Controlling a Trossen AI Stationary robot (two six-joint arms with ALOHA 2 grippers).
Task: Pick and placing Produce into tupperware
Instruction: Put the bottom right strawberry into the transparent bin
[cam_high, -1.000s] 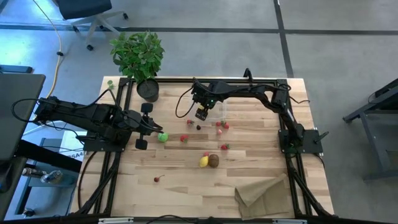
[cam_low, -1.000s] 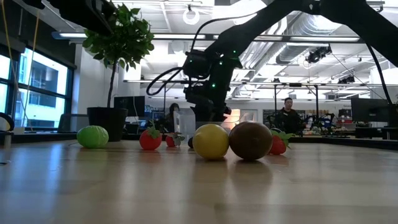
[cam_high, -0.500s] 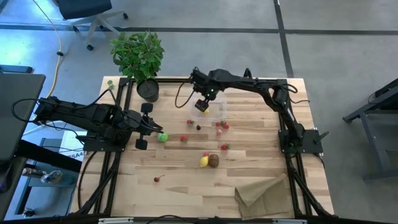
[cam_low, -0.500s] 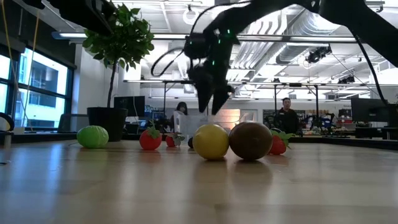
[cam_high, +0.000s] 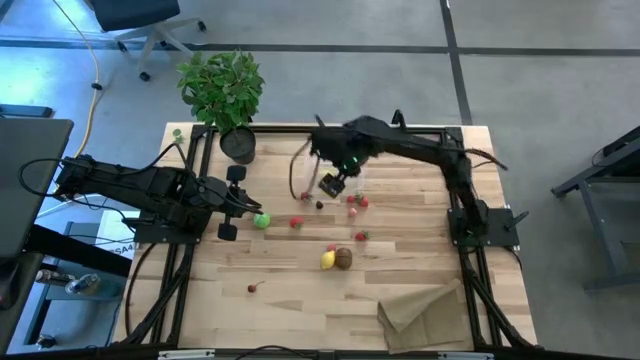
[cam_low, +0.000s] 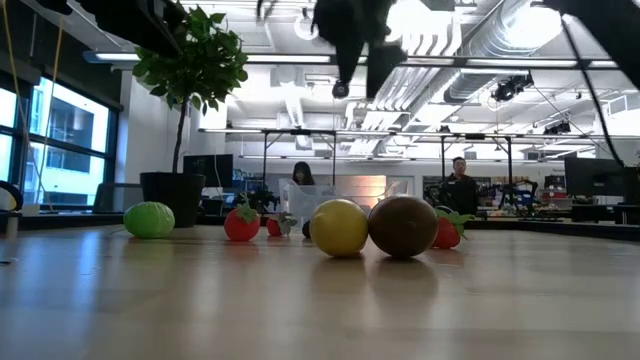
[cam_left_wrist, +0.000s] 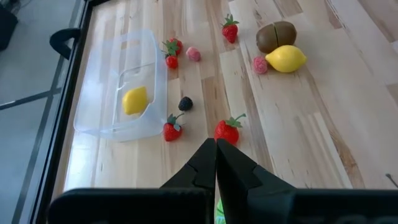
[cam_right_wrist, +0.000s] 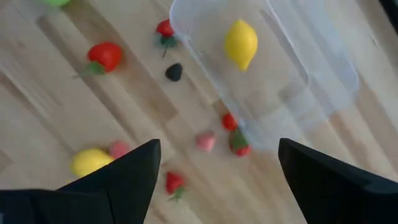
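Right gripper (cam_right_wrist: 214, 180) hovers spread wide above the clear, round-cornered tupperware (cam_right_wrist: 311, 59); one smooth lemon (cam_right_wrist: 240, 42) inside. Left gripper (cam_left_wrist: 216, 163) clenched, empty.

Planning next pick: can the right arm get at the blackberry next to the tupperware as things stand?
Probably yes. The right gripper hangs open high above the tupperware, and the blackberry lies on bare wood beside it, nothing over it. A strawberry sits close, so the fingers have little room.

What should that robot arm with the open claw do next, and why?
Probably swing the open, empty right end effector toward the blackberry lying on the wood just outside the clear container and lower onto it. One lemon is already inside, and most of the fruit sits on the table. The left end effector waits shut near the lime.
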